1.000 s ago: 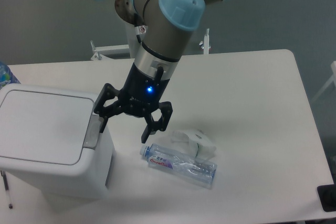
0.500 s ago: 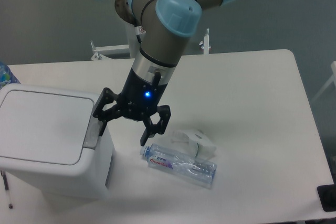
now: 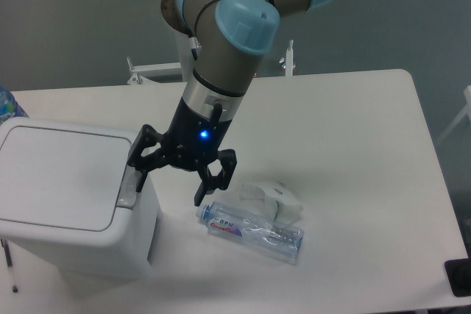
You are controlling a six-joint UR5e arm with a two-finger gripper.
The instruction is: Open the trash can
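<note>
One thing matters here: the trash can (image 3: 70, 200) sits at the desk's left edge toward the near corner, its flat lid still down and flush. Along the lid's right side runs the grey latch (image 3: 131, 185), and that is where the change shows. Over the last second the gripper (image 3: 171, 183) has sunk a little and drifted left, so the left fingertip (image 3: 140, 180) now sits right at the latch, touching or all but touching; the angle does not settle which. The jaws are spread wide and hold nothing, the other finger hanging off the can's side above the desk (image 3: 353, 145). My reading is that the press on the latch is just beginning, and the lid has not yet sprung.

Just right of the can lies a clear plastic bottle (image 3: 254, 229) with a crumpled white wrapper (image 3: 276, 202) against it, both unmoved and clear of the fingers.
</note>
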